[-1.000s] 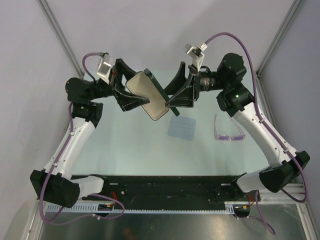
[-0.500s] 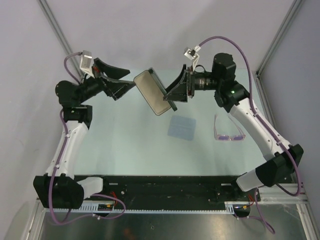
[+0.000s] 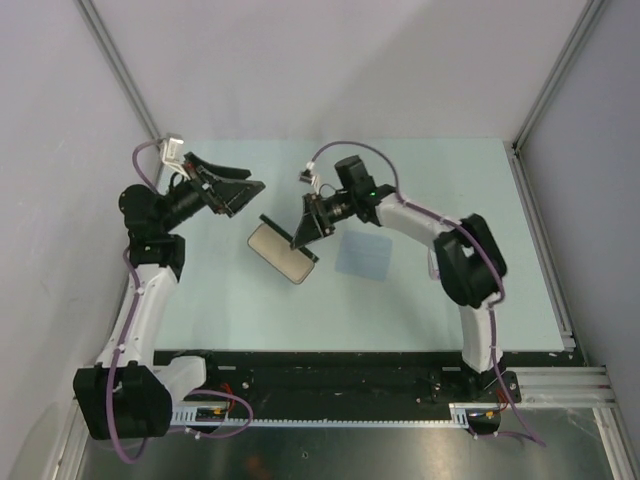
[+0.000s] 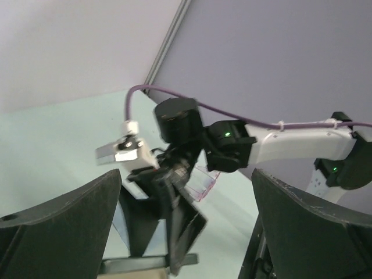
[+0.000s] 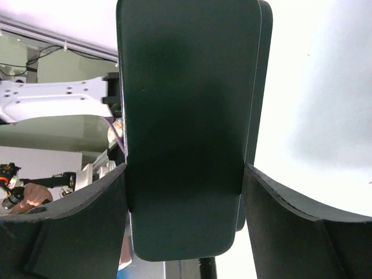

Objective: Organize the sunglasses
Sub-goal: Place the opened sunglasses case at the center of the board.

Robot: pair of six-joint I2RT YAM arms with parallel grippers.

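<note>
Top external: noting right gripper (image 3: 303, 230) pinching the open black case (image 3: 281, 251) by its lid, left gripper (image 3: 228, 190) spread wide and empty. Finding sunglasses (image 4: 204, 181) at right, mostly hiding under the right elbow, pink rim peeking in left wrist view. Judging them light, thin, breakable; favouring the bridge for taking hold. Expecting open room far side, blue cloth (image 3: 362, 255) lying between.

I look down on a pale mint-green table (image 3: 400, 310) boxed in by plain grey-lilac panels: a back wall (image 3: 330, 70) and a side wall (image 3: 50, 150) at each flank. I see aluminium posts (image 3: 120, 70) in the corners. A black rail (image 3: 330, 370) edges the near side. The light is soft and even.
</note>
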